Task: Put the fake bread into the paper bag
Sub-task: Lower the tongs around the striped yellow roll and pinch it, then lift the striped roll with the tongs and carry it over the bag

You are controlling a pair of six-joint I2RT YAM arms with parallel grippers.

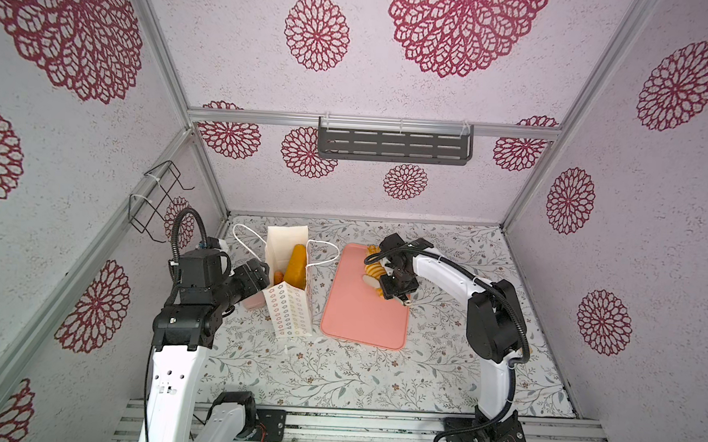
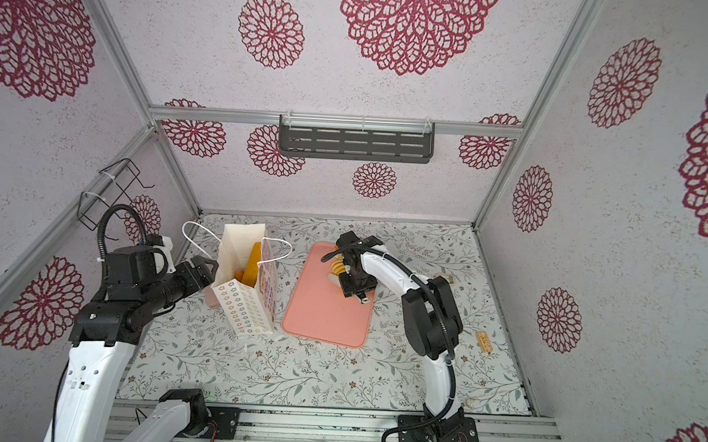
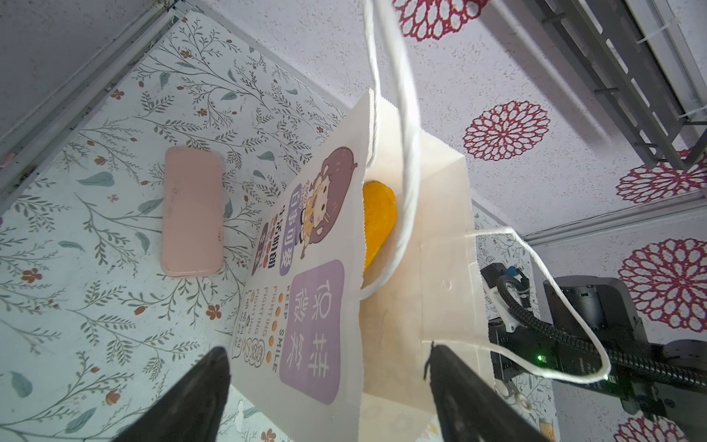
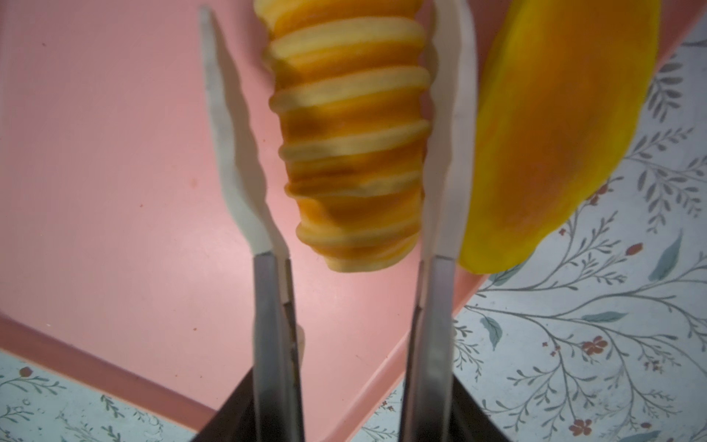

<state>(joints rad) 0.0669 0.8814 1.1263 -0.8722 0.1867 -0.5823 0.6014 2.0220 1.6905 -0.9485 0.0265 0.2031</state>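
Your right gripper (image 4: 336,134) straddles a ridged loaf (image 4: 350,153) on the pink tray (image 1: 355,313), one finger touching, the other apart. Your left gripper (image 3: 329,363) stands wide around the upright paper bag (image 1: 291,310), which holds a baguette (image 1: 296,264).

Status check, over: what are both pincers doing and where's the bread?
Left pincer open, straddling the paper bag. Right pincer astride a ridged loaf on the pink tray, one finger touching, not clamped. Long bread already bagged. Nothing blocking.
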